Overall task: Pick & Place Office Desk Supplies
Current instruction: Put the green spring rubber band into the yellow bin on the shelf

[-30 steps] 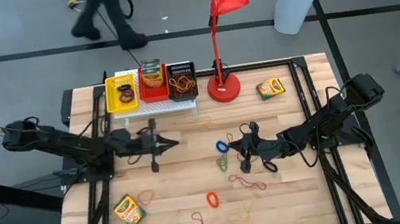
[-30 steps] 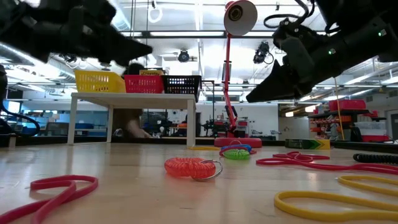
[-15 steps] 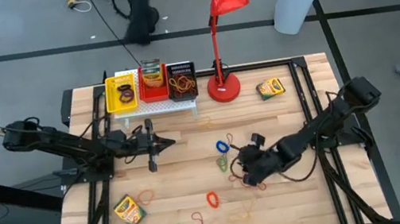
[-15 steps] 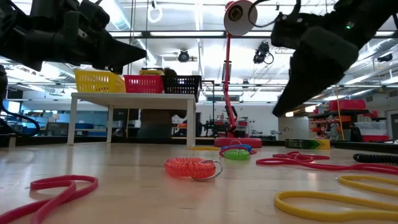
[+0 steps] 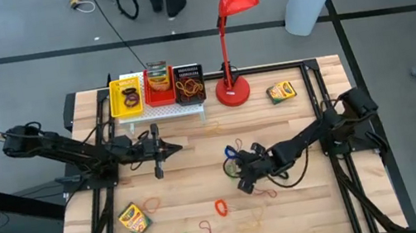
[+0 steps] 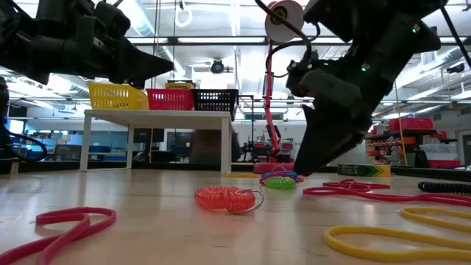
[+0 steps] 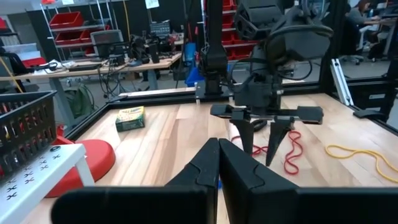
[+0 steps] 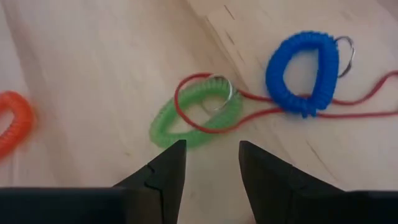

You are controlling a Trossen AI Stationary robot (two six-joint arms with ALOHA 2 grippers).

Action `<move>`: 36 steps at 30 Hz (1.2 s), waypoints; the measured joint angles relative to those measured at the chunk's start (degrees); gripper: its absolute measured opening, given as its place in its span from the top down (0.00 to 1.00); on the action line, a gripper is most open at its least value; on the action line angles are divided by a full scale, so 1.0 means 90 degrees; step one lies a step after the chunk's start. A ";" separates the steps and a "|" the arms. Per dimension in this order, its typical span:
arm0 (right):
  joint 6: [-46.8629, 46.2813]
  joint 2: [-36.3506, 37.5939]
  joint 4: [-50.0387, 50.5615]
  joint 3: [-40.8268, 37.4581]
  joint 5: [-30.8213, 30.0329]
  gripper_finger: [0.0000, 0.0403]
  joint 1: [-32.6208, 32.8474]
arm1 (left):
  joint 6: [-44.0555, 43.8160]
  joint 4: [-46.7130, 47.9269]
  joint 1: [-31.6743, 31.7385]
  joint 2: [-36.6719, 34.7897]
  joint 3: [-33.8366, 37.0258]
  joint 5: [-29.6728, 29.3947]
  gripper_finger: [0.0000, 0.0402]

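Right gripper (image 8: 208,163) over coils, mid-table
Its wrist view showed spread, empty fingers above green coil (image 8: 194,116); left gripper (image 7: 217,163) hung clenched, empty.

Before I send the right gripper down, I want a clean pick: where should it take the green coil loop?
Probably on the green coil loop's bare arc nearest the open right gripper, coming from above. It lies flat, and a red band and metal ring cross its far end.

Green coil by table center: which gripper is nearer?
Right. The right gripper hangs open just short of the green coil; the left gripper waits, shut, farther off near the white rack.
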State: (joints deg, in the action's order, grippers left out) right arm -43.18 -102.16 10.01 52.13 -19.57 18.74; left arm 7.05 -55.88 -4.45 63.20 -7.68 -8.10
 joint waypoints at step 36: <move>0.1838 -0.0050 0.2247 0.1276 -0.0413 0.92 -0.0124 | -0.0521 0.0275 -0.0005 0.0362 -0.0088 -0.0097 0.92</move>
State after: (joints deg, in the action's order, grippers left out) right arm -26.63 -102.61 30.24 63.61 -23.29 17.63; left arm 2.36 -53.40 -4.49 66.45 -8.48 -8.98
